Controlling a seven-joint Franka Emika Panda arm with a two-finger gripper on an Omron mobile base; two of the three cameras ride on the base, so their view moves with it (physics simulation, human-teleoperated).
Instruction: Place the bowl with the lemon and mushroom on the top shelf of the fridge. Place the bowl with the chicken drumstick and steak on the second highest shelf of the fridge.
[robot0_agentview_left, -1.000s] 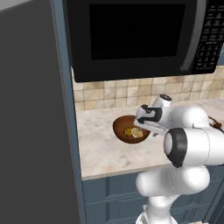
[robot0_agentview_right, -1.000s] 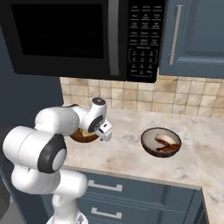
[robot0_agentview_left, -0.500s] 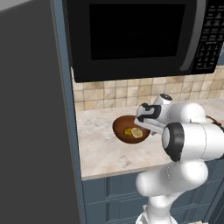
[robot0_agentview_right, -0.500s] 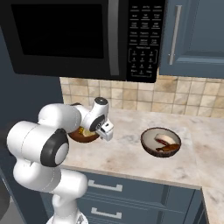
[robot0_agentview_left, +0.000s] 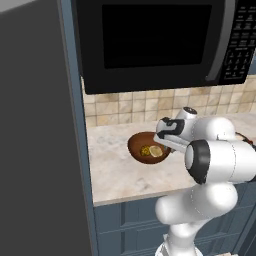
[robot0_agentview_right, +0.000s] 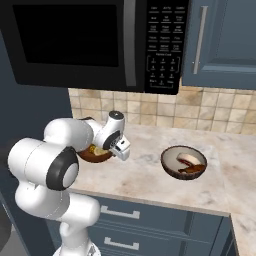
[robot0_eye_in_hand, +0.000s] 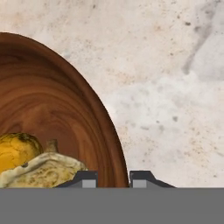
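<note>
Hand view, end effector (robot0_eye_in_hand: 113, 177) now clamped on bowl (robot0_eye_in_hand: 52, 113) rim, was open

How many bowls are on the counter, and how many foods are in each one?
Bowls: 2, the bowl with the lemon and mushroom and the smaller dark bowl
Foods in the big bowl: 2
Foods in the small bowl: 2
Total: 6
</note>
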